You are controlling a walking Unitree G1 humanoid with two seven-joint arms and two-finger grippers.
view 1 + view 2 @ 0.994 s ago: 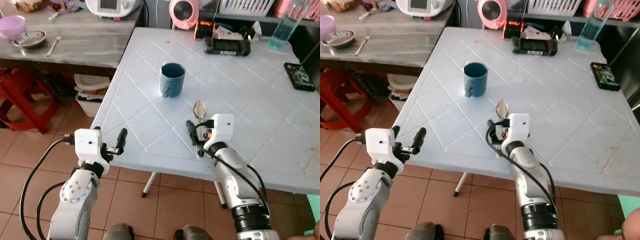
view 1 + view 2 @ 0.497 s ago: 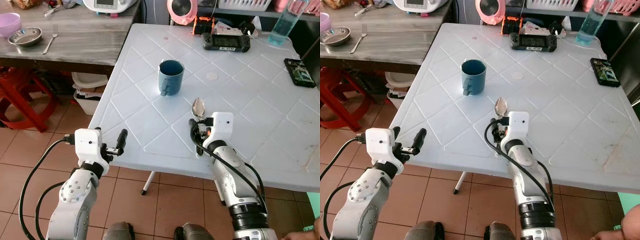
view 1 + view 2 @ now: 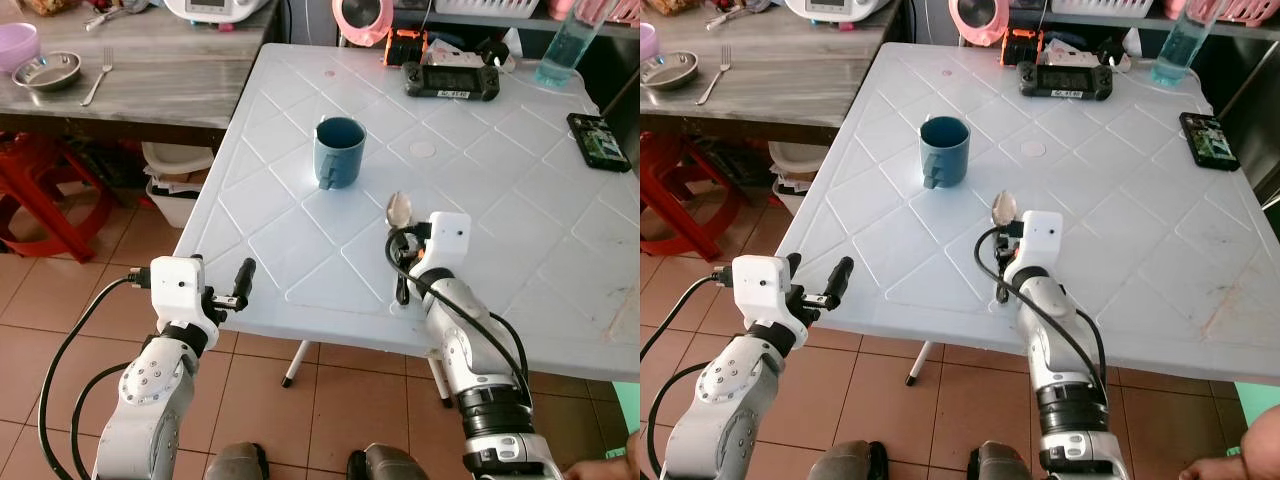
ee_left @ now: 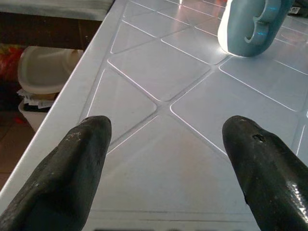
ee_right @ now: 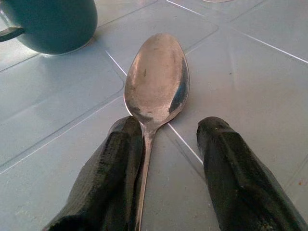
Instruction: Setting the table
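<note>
Two pincers are out in front of the robot. The right pincer point(image 5: 166, 159) sits low on the white tabletop point(image 3: 520, 200), its fingers point(image 5: 226, 178) parted around the neck of a metal spoon point(image 3: 399, 212). The spoon lies flat on the tabletop, its bowl just ahead of the fingertips and its handle running back between them, touching the inside of one finger while a gap shows at the other, so the pincer is released, not clamped. A blue mug point(image 3: 340, 152) stands upright beyond the spoon's bowl and off to the left of the right pincer, handle turned toward the robot, near the spoon but apart from it.

The left pincer point(image 4: 163, 159) hovers at the near edge of the tabletop, left of the right one, fingers spread wide and holding nothing; the mug shows ahead of it in the wrist view.

Far beyond the right pincer, at the back of the tabletop, lie a black game controller point(image 3: 451, 80) and a blue bottle point(image 3: 566, 45); a phone point(image 3: 598, 141) rests toward the right edge.
</note>
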